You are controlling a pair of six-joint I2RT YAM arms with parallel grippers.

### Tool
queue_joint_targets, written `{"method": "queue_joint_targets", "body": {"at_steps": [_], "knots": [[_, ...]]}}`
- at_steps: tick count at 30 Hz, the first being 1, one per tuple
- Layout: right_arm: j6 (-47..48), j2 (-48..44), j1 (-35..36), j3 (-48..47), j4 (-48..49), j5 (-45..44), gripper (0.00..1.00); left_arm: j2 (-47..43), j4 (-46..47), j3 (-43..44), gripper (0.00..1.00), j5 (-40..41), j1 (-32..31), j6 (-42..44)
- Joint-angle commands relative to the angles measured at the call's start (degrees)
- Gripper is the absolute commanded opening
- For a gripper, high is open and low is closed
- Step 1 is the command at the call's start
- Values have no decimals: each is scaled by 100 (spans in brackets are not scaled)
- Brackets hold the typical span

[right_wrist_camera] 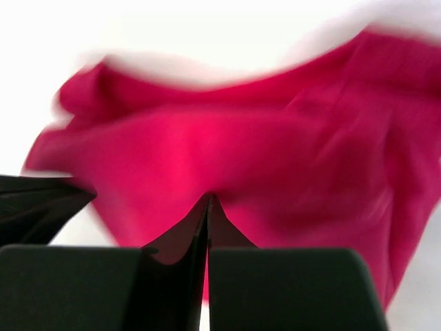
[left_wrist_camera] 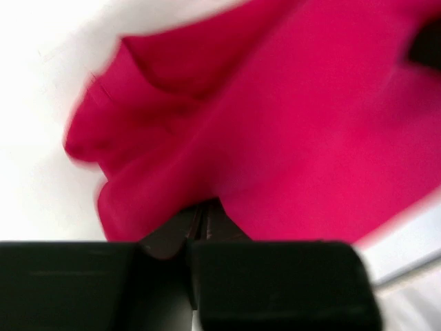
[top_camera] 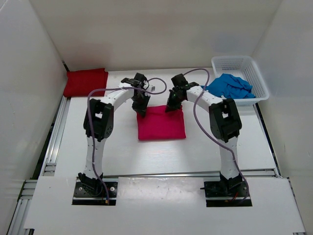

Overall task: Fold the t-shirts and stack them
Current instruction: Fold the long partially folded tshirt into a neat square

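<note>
Top view: the pink shirt [top_camera: 161, 125] is seen folded into a neat rectangle, laid flat on the table [top_camera: 146, 159] pretty much in the middle, between the two arms. The left gripper [top_camera: 141, 110] is set down at the far left corner of it and the right gripper [top_camera: 170, 107] at the far right corner, both touching or just over the far edge. The dark red shirt [top_camera: 86, 82] is folded and parked in the far left corner of the table, well apart from the pink one. The blue shirt [top_camera: 230, 87] is bunched up, unfolded, in the white basket [top_camera: 240, 62] at the far right, with some of it spilling over the near left rim.

Left wrist view: blurry, but the fingers [left_wrist_camera: 176, 231] are seen pressed together with no gap, tips right at the edge of the pink shirt [left_wrist_camera: 296, 124]. Whether any cloth is pinched between them can't be told.

Right wrist view: same story – the fingers [right_wrist_camera: 179, 238] are closed tight, tips butted against the pink shirt [right_wrist_camera: 262, 158], which fills most of the frame. A pinch on the fabric can't be confirmed here either – too much blur.
</note>
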State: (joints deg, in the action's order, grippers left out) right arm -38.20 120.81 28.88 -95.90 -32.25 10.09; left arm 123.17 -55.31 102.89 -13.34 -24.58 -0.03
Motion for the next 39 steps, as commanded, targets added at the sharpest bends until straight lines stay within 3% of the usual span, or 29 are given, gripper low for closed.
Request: {"method": "queue_joint_targets", "body": {"at_steps": [1, 4, 6, 11, 15, 17, 20, 22, 24, 26, 29, 34, 39], "knots": [[-259, 328, -330, -403, 140, 12, 0, 224, 11, 441, 18, 226, 138, 3], [-442, 469, -541, -456, 324, -261, 0, 400, 196, 697, 32, 376, 199, 3], [-522, 539, -655, -456, 465, -262, 0, 540, 257, 820, 50, 376, 261, 3], [-522, 811, -928, -684, 475, -130, 0, 611, 372, 820, 64, 376, 479, 3], [-400, 759, -1069, -737, 412, -130, 0, 278, 485, 820, 87, -18, 656, 3], [-242, 532, -1121, -877, 299, -77, 6, 137, 486, 820, 100, -19, 709, 3], [-56, 190, -1122, -1141, -113, -471, 21, -170, 486, 637, 100, -317, 823, 3], [57, 48, -1122, -1221, -491, -753, 26, -364, 434, 313, 100, -537, 875, 3], [259, -58, -1122, -1160, -1080, -894, 41, -521, 363, -126, 100, -678, 876, 3], [443, -259, -1070, -897, -1450, -974, 52, -636, 503, -496, 100, -853, 876, 3], [558, -620, -920, 25, -1277, -921, 64, -829, 845, -1104, 100, -1003, 876, 3], [384, -831, -805, 1098, -696, -509, 67, -550, 899, -1149, 100, -1065, 876, 3], [225, -305, -805, 1161, -528, -200, 63, -276, 899, -1149, 100, -1390, 709, 3]]}}
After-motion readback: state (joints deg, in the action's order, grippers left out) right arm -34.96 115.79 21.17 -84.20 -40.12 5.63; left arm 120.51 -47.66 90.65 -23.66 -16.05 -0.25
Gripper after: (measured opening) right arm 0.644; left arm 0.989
